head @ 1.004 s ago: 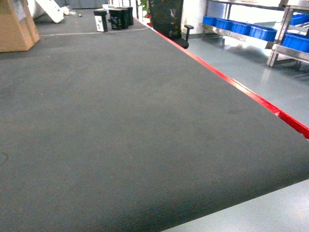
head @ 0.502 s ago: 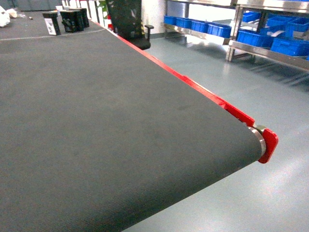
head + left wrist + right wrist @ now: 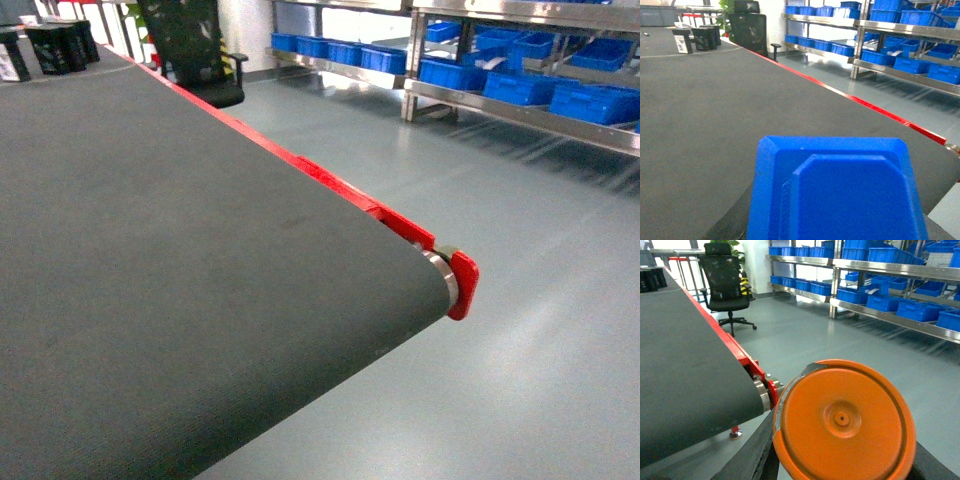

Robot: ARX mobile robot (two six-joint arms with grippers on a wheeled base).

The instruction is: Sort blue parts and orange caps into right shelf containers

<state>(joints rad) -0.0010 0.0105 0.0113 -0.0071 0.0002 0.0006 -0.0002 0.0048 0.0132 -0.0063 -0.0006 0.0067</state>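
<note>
At far right, shelf (image 3: 520, 108) bearing containers (image 3: 520, 85), open floor (image 3: 520, 300) lying between, left hand gripping blue part (image 3: 840, 192), right hand gripping orange cap (image 3: 845, 420).

Dark grey matte fingers (image 3: 762, 455) with a ribbed texture, 2 visible per wrist view, flat and straight-edged

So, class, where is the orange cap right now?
The orange cap fills the lower right of the right wrist view, beside the red belt end; the head view doesn't show it.

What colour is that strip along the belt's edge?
Red edge strip, clearest in the head view.
</note>
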